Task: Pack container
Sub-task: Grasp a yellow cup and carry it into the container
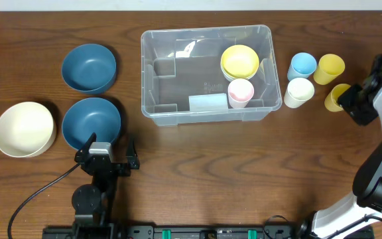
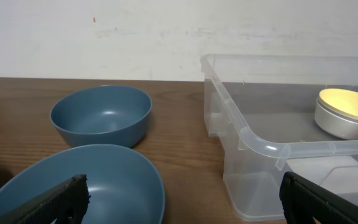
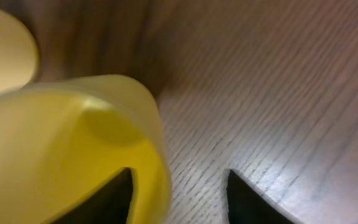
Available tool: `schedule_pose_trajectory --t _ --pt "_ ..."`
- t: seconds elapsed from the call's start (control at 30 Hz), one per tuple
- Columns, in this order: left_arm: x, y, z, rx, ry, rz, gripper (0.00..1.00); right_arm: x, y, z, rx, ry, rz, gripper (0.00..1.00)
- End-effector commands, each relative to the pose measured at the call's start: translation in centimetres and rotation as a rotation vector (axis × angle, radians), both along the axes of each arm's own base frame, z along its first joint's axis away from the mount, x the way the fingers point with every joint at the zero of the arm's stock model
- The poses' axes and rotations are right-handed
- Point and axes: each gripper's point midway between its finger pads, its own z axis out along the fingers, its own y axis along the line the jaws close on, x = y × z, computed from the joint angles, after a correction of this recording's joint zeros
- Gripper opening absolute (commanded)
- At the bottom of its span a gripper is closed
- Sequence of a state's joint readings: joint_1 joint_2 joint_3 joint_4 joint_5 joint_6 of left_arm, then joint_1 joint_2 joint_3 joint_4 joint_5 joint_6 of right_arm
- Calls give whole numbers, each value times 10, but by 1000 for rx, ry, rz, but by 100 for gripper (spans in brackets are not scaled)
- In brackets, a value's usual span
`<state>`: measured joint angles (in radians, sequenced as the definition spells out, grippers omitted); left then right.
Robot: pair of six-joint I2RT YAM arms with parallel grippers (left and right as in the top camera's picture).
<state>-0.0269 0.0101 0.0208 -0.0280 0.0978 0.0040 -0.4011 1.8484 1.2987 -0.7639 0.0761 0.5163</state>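
The clear container stands at the table's middle and holds a yellow bowl and a pink cup. My right gripper is closing on a tilted yellow cup right of the container. In the right wrist view one finger of that gripper is inside the yellow cup and the other is outside its rim. My left gripper is open and empty just in front of the near blue bowl. In the left wrist view the left gripper faces that bowl and the container's corner.
A blue cup, a second yellow cup and a white cup stand right of the container. A far blue bowl and a cream bowl sit at the left.
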Motion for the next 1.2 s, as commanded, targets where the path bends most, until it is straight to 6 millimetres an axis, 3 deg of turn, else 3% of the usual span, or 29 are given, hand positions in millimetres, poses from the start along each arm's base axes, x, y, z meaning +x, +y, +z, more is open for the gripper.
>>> schedule_pose_trajectory --t 0.0,0.1,0.33,0.47,0.7,0.87,1.07,1.17 --pt "-1 -1 -15 12 44 -11 98 -7 0 -10 7 14 -16 23" --pt "-1 -1 -15 12 44 -11 98 -8 1 -10 8 17 -16 1" --pt "-1 -1 -15 12 44 -11 98 -15 18 -10 91 37 2 1" --pt "-1 -1 -15 12 44 -11 98 -19 38 7 147 20 53 1" --pt "-1 -1 -15 12 44 -11 98 -38 83 71 95 -26 224 1" --pt "-1 -1 -15 12 44 -11 98 -49 122 132 -2 -168 353 1" --pt "-1 -1 -15 12 44 -11 98 -41 192 192 -31 -432 562 1" --pt "-1 -1 -15 12 44 -11 98 -30 221 202 -18 -501 634 1"
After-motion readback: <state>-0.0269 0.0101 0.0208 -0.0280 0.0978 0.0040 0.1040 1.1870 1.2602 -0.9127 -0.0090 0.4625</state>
